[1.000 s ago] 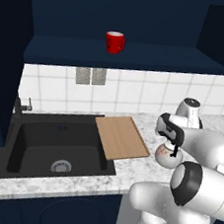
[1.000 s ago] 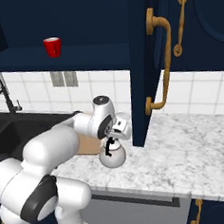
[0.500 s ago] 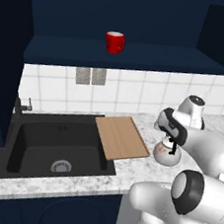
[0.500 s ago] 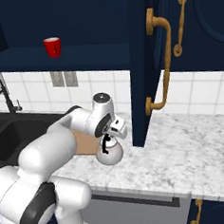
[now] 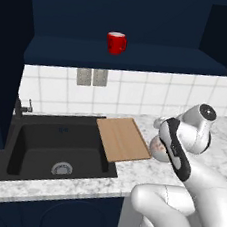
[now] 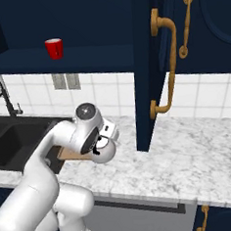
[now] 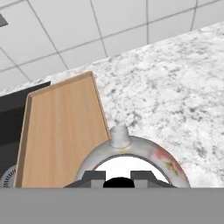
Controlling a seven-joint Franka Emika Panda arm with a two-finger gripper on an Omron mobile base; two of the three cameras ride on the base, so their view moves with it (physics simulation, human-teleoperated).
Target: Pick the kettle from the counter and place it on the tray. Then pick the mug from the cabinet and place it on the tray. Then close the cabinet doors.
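Speckled counter [image 7: 175, 96] below, jaws clamped on the kettle [image 7: 131, 159] handle, gripper [image 7: 118, 178] directly above it; tray [image 7: 61, 131] lies just beside, toward the sink [image 5: 56, 144].

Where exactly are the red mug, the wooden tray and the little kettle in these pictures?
mug [image 5: 115, 42], left base view, on its red side wall.
tray [image 5: 122, 139], left base view, on the bare middle of the board.
kettle [image 7: 168, 161], hand view, on its rounded shoulder near the coloured marks.
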